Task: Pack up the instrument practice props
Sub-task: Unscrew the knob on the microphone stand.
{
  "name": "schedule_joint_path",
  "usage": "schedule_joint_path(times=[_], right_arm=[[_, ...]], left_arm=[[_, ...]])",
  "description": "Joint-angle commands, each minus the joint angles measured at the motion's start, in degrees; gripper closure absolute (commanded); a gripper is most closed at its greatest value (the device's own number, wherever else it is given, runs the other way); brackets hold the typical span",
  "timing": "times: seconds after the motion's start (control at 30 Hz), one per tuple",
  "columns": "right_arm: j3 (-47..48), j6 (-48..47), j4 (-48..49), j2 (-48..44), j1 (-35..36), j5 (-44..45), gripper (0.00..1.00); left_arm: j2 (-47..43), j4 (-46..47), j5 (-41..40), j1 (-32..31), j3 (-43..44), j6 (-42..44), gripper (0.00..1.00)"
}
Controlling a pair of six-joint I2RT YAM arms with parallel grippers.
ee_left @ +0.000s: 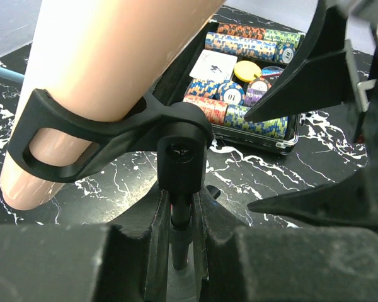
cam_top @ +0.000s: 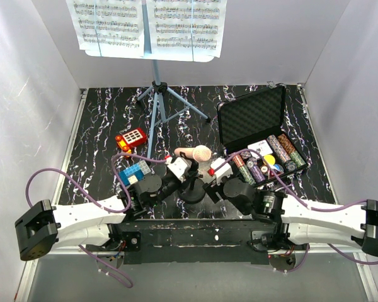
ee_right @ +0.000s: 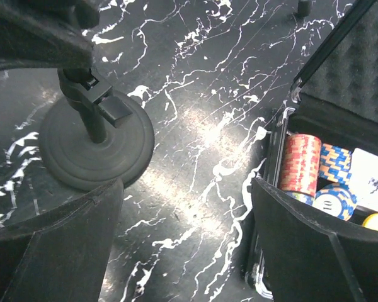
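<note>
A pale microphone [cam_top: 194,153] lies in the clip of its black stand [ee_left: 183,148], whose round base [ee_right: 97,148] rests on the marbled table. My left gripper [ee_left: 179,211] is shut on the stand's thin post just below the clip. My right gripper [ee_right: 186,220] is open just right of the base, over bare table with nothing between its fingers [ee_left: 315,69]. The light-blue music stand [cam_top: 156,107] is upright at the back on its tripod legs. It holds white sheet-music pages [cam_top: 148,25].
An open black foam-lined case [cam_top: 252,113] of poker chips [ee_right: 299,163] sits close on the right, beside my right fingers. A red toy keypad [cam_top: 130,139] and a blue block [cam_top: 133,171] lie left of the microphone. White walls enclose the table.
</note>
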Motion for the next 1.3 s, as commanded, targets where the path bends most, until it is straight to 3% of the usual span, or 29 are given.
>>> schedule_joint_path(times=[0.0, 0.1, 0.23, 0.33, 0.6, 1.0, 1.27], right_arm=[[1.8, 8.4, -4.7, -4.8, -0.1, -1.1, 0.1], [2.5, 10.7, -6.9, -5.7, -0.2, -0.8, 0.1], [3.2, 12.9, -8.2, -6.3, -0.2, -0.6, 0.1], [3.0, 14.1, -8.3, -6.9, -0.2, -0.4, 0.1], [2.2, 15.3, -9.3, -9.2, -0.2, 0.4, 0.1], [1.4, 17.2, -10.1, -11.2, -0.3, 0.4, 0.09], [1.1, 20.8, -10.7, -12.1, -1.2, 0.5, 0.09]], left_arm=[[0.8, -2.8, 1.3, -0.3, -1.7, -0.3, 1.0], [1.8, -2.1, 1.6, -0.4, -2.1, -2.5, 0.99], [2.9, -3.7, 2.5, -0.4, -1.5, -3.7, 0.71], [2.7, -4.9, 2.3, -0.4, -1.5, -4.5, 0.59], [-1.3, -8.7, 0.7, -0.4, -1.5, -5.6, 0.43], [-8.9, -17.7, 0.8, -0.4, 0.7, -6.6, 0.33], [-12.8, -20.6, -3.4, -0.4, 0.2, -13.2, 0.27]])
